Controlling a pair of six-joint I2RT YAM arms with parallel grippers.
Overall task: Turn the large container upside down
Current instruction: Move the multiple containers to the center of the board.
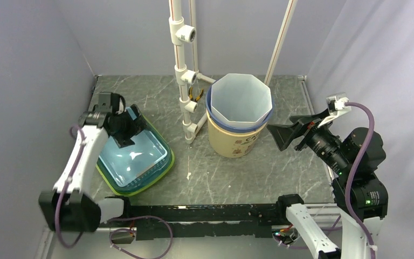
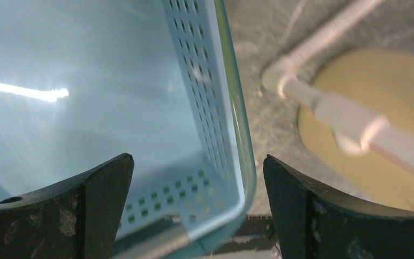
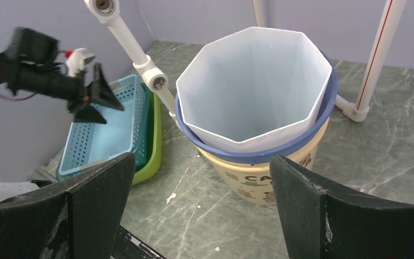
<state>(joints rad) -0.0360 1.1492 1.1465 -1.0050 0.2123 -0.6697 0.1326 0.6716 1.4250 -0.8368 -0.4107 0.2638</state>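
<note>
At the far left the left gripper [image 1: 126, 131] hangs over one blue basket [image 1: 135, 162]. Its two fingers [image 2: 99, 210] are wide apart and clamp nothing; the right wall of that basket passes in the gap between them, and whether a finger touches it I cannot tell. The blue basket has small square holes in its walls and sits inside one green basket [image 3: 153, 135], of which only the rim shows. Both lie on the grey marbled table [image 1: 221, 181]. Next to the right stands one frame of white pipes [image 1: 180, 70], upright, with several joints. Just beside it, near the middle of the table, stands the large container [image 1: 232, 143], a beige bucket, upright with its mouth up. Two more vessels are nested in it: one blue bucket [image 3: 253, 157], only its rim visible, and innermost one white faceted bin [image 1: 241, 100]. At the right the right gripper [image 1: 280, 137] is near the beige bucket but apart from it, pointed toward it, its two fingers spread wide and holding nothing
</note>
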